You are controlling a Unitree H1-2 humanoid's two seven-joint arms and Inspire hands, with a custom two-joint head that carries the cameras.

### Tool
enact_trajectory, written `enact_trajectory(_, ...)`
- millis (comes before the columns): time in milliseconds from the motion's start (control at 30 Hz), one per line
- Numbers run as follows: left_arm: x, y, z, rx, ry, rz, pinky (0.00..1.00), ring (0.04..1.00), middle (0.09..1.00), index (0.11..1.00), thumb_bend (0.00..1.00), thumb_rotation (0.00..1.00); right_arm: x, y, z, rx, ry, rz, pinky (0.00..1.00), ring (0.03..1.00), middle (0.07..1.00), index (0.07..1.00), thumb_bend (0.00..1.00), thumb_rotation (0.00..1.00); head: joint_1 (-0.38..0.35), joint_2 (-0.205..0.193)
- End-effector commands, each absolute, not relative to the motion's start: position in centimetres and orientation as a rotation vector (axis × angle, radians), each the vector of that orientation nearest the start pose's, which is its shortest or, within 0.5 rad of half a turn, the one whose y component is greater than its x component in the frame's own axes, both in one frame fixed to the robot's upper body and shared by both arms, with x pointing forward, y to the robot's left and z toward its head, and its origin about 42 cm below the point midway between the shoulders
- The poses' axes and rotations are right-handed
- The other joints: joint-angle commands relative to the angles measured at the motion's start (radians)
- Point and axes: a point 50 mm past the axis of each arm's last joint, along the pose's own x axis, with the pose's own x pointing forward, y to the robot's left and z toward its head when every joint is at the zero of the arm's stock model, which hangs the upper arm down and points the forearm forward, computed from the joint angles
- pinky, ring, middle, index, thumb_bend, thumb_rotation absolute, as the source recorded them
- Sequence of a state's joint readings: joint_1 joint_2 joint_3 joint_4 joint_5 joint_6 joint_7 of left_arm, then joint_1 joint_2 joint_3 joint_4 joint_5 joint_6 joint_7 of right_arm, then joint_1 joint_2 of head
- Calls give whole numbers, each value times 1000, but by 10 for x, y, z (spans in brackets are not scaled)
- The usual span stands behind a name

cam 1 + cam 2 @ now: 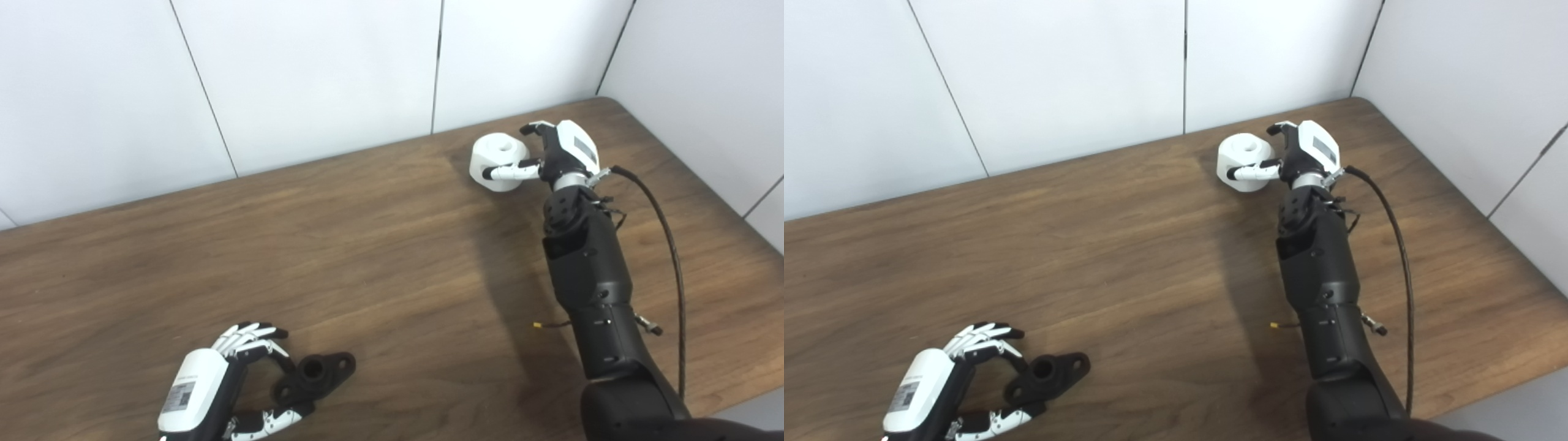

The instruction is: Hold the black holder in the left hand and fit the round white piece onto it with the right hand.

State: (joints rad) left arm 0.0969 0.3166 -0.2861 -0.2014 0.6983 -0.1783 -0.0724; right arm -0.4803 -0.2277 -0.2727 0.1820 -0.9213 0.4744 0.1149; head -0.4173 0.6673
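A: Black holder (pixel 315 375) lies flat on the brown wooden desk (pixel 380 257), with a round hole. The left robot hand (pixel 245 380) curls around it, not clearly gripping.

B: And the round white piece (pixel 499 160)?

A: Smooth, chunky, far back. The right robot hand (pixel 545 156) is open around it

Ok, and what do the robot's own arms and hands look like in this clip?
Both hands have a white back shell bearing a grey label, with black-and-white segmented fingers: left hand, right hand. The right forearm is a glossy black casing with a metal wrist ring; a dark cable loops alongside it, and a thin yellow-tipped wire pokes out.
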Motion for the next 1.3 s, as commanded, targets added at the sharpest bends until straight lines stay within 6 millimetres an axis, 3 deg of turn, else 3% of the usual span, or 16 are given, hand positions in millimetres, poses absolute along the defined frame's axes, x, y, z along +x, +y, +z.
enact_trajectory(0,229,230,106,1000,-168,-443,881,840,772,486,519,42,424,-353,242,-943,182,-531,864,922,877,781,878,350,-1,1)
enact_trajectory(1267,229,229,112,1002,-166,-444,880,841,772,486,518,42,421,-354,238,-949,190,-526,759,877,837,697,848,293,1,9)
